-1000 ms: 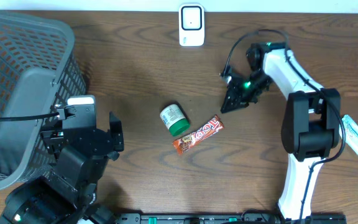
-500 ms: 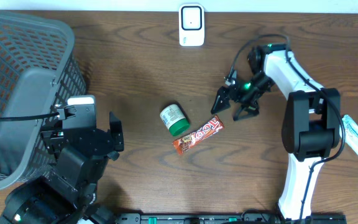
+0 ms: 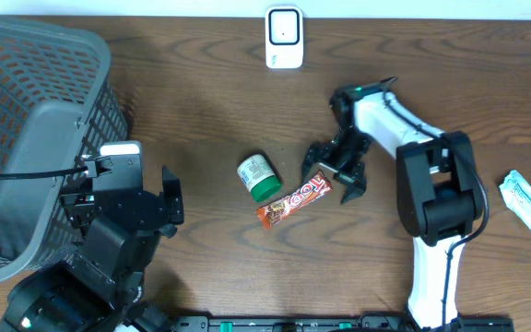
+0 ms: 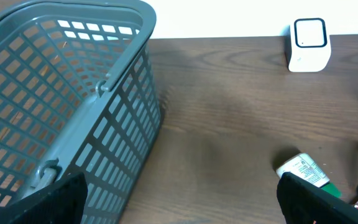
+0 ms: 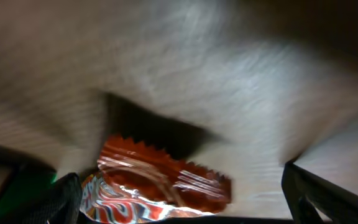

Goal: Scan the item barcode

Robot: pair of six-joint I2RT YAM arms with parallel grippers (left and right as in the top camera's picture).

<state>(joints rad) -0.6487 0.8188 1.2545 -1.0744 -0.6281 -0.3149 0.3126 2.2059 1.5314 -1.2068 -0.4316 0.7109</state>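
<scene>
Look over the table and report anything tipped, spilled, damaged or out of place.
The green-capped bottle lies on its side beside the candy bar, not upright. Two white packets sit side by side at the far right, well away from both. Nothing looks spilled or damaged.

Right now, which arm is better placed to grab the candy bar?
Right. The right fingers hover open at one end of the candy bar; the left fingers sit far back beside the basket.

- A dark brown wooden table fills the overhead view, its grain running left to right.
- A plain white wall rises right behind the table's far edge.
- The light is even, with soft shadows and a faint sheen on the wood.
</scene>
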